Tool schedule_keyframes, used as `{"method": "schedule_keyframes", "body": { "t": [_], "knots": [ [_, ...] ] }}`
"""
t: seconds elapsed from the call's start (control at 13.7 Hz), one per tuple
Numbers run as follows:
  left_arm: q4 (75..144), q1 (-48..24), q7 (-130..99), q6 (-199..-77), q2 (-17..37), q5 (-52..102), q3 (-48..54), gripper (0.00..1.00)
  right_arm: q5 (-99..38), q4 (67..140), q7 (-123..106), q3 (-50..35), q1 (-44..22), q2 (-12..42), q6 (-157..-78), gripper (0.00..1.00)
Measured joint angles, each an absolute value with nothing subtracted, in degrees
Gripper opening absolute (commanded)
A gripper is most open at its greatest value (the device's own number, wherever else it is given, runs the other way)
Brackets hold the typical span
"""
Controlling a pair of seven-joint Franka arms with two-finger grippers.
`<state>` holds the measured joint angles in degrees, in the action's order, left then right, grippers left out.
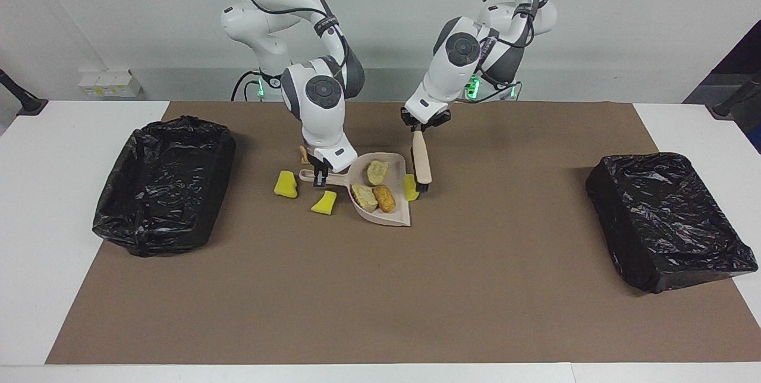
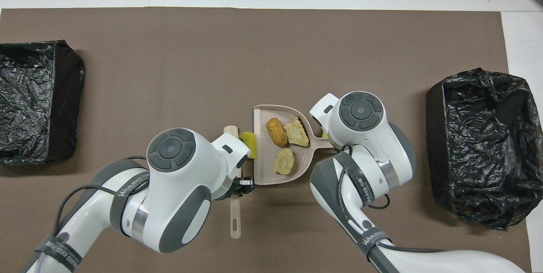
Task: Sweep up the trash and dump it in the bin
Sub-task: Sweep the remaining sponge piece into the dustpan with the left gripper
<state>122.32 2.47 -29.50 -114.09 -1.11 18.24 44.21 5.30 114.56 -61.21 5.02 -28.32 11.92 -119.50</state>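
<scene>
My right gripper (image 1: 321,178) is shut on the handle of the beige dustpan (image 1: 397,216), which lies mid-mat. Three tan lumps of trash (image 1: 377,172) lie in the pan (image 2: 263,116). My left gripper (image 1: 421,127) is shut on the brush (image 1: 421,160), held nearly level with its dark bristles down at the pan's open lip. A yellow sponge chunk (image 1: 410,187) sits between bristles and lip, also showing in the overhead view (image 2: 248,142). Two yellow chunks (image 1: 286,184) (image 1: 324,202) lie by the pan's handle. A tan lump (image 1: 304,154) peeks from under the right wrist.
One black-bagged bin (image 1: 160,184) stands at the right arm's end of the table and another (image 1: 666,219) at the left arm's end. The brown mat (image 1: 380,300) covers the table's middle. From overhead the right wrist covers its gripper.
</scene>
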Motion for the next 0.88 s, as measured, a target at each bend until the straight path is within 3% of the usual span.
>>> {"method": "schedule_keyframes", "body": {
  "t": [0.44, 0.88],
  "knots": [
    [119.08, -6.53, -37.57, -111.3, -2.17, 19.37, 44.64, 0.0, 5.3, 114.78, -61.21, 5.01, -28.33, 11.77, -119.49, 0.0],
    [116.66, -7.93, -39.25, -105.28, -4.41, 19.37, 44.59, 0.0, 5.3, 114.94, -61.21, 5.03, -28.16, 11.7, -119.37, 0.0]
  ]
}}
